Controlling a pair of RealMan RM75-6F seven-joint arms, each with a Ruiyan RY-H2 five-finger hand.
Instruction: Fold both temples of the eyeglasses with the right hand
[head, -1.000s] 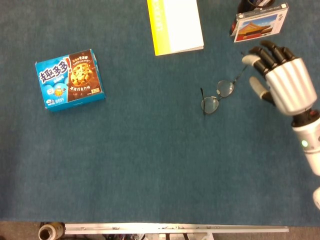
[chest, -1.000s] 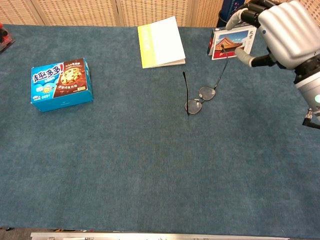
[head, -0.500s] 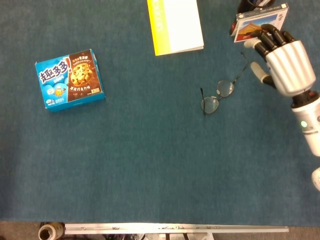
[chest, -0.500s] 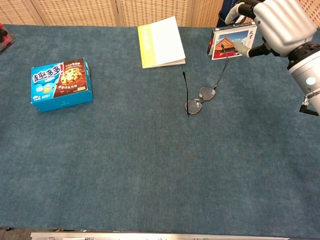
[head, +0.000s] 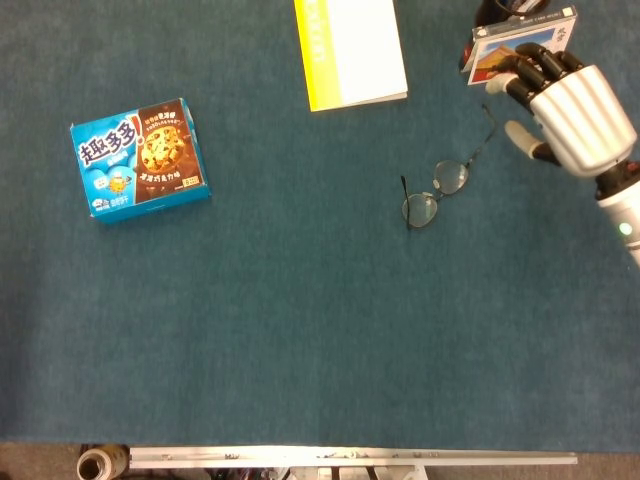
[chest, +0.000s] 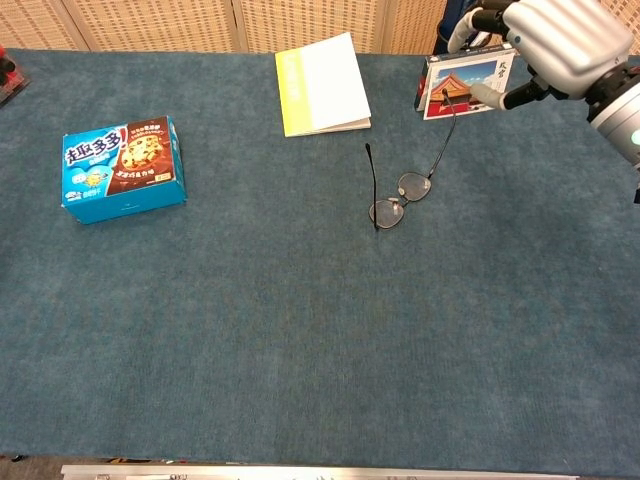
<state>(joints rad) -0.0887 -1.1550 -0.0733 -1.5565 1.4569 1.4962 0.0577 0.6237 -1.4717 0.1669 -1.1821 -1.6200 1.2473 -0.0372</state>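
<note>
Only the right arm shows, entering from the right edge in both views. Its right hand (head: 570, 112) (chest: 560, 40) sits at the far upper right, silver back turned up toward the head camera, dark fingers (head: 530, 72) reaching away from the robot and slightly spread. The thumb (chest: 490, 93) sticks out to the side. The hand holds nothing. The white forearm (head: 625, 215) slants off toward the frame edge.

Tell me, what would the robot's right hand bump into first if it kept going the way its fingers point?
Probably the picture box. The right hand points its fingers toward the far table edge, right at that box, and already overlaps it in the head view. Its height above the box is unclear.
</note>
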